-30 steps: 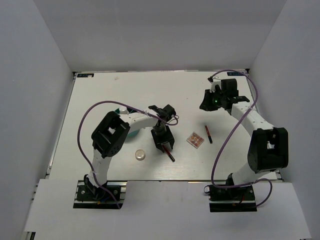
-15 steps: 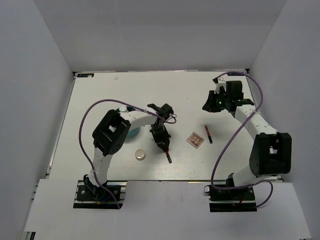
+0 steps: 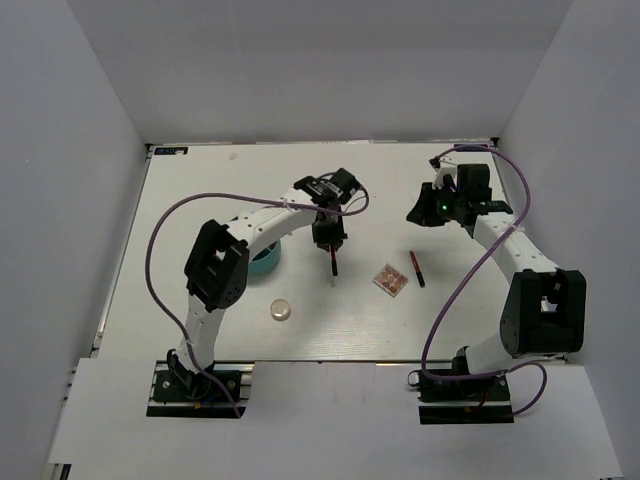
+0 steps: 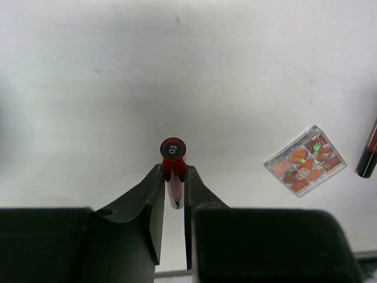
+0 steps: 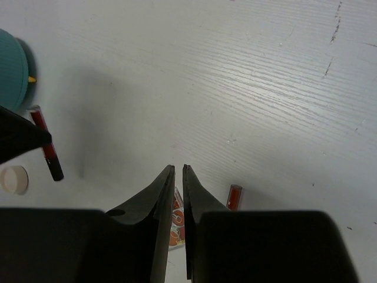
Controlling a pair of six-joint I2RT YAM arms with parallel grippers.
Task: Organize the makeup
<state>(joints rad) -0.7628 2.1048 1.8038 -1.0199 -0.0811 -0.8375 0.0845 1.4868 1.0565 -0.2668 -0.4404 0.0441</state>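
The white table point(image 3: 200, 200) bore a square palette point(image 3: 391, 280) and a red-black stick point(image 3: 417, 268) right of the left gripper point(image 3: 330, 252). A round cream compact point(image 3: 281, 311) and a teal tub point(image 3: 266, 262) lay left of it.

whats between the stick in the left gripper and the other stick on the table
The square pinkish palette, lying flat closer to the loose stick than to the held stick; the top external view shows it.

The table point(image 3: 220, 190) was white with fine grey grain lines. The tub point(image 3: 268, 262) was teal. The compact point(image 3: 281, 311) was cream. The palette point(image 4: 305, 169) showed a grid of orange, red and pink pans in a pale frame. The first stick point(image 4: 173, 148) was red, with a black cap marked "03" in white. The second stick point(image 3: 417, 268) was red and black. The left gripper point(image 4: 174, 188) and right gripper point(image 5: 178, 177) were black. The cables point(image 3: 150, 262) were purple.
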